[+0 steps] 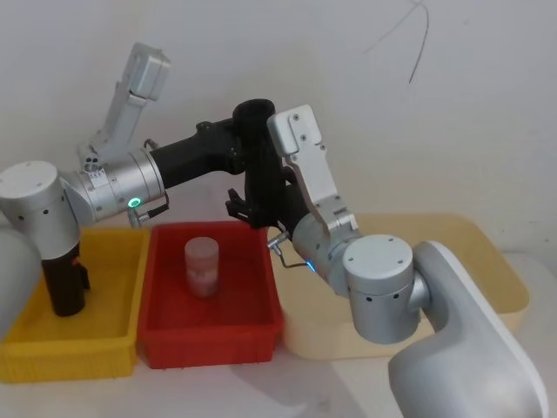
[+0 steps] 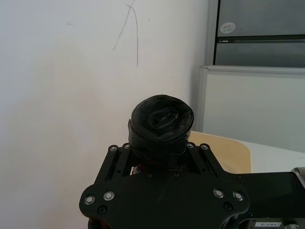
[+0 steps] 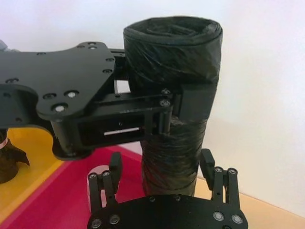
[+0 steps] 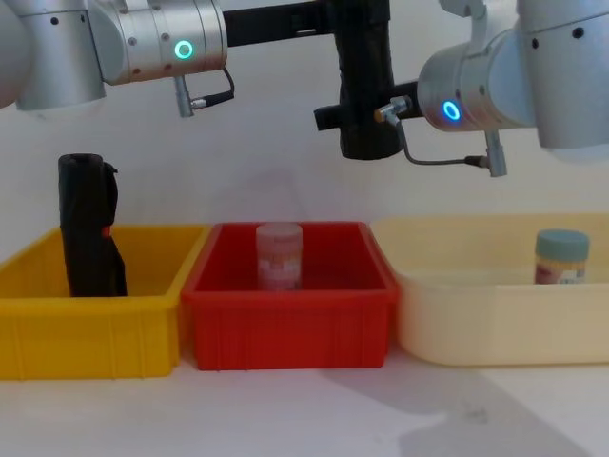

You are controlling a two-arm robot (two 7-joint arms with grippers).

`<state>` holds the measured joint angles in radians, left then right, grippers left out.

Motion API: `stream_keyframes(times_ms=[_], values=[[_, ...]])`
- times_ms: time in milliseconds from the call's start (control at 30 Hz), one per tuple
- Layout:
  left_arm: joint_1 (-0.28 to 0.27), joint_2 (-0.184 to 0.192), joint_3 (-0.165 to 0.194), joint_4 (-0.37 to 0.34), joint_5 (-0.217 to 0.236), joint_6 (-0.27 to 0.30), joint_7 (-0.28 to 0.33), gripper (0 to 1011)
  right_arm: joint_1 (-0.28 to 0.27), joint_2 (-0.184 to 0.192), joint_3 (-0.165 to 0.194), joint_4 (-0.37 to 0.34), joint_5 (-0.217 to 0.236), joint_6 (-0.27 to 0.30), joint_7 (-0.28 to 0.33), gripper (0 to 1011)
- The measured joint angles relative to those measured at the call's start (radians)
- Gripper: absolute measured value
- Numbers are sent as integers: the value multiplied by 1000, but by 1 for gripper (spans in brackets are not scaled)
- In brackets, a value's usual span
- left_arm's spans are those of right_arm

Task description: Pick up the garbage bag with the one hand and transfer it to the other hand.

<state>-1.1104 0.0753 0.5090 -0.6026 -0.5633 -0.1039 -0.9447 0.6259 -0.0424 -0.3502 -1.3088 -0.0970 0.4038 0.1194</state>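
While the garbage bag (image 3: 174,95) was clamped upright by the left gripper (image 3: 167,102), its lower end was flanked by the right gripper (image 3: 162,167), fingers apart.

Silver-grey rounded joints and white link covers on both arms, with matte black forearm sections and flat black gripper plates dotted with small silver screws. Teal-green ring light on the left arm (image 4: 183,49), clear blue ring light on the right arm (image 4: 450,111), each with a thin grey cable looping from a small metal plug beside it. Slim black fingers (image 3: 206,162) on the right gripper (image 3: 162,164), hinged on screwed links.
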Motion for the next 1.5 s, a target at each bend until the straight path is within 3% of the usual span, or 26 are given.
stream_keyframes(times_ms=[433, 600, 1033, 1500], values=[[0, 0, 0, 0, 0, 0, 0, 425, 8, -18, 6, 18, -8, -17, -12, 984], [0, 0, 0, 0, 0, 0, 0, 425, 9, -21, 7, 22, -10, -20, -14, 897], [0, 0, 0, 0, 0, 0, 0, 425, 10, -25, 8, 26, -12, -23, -17, 518], [0, 0, 0, 0, 0, 0, 0, 424, 11, -27, 8, 28, -13, -25, -18, 518]])
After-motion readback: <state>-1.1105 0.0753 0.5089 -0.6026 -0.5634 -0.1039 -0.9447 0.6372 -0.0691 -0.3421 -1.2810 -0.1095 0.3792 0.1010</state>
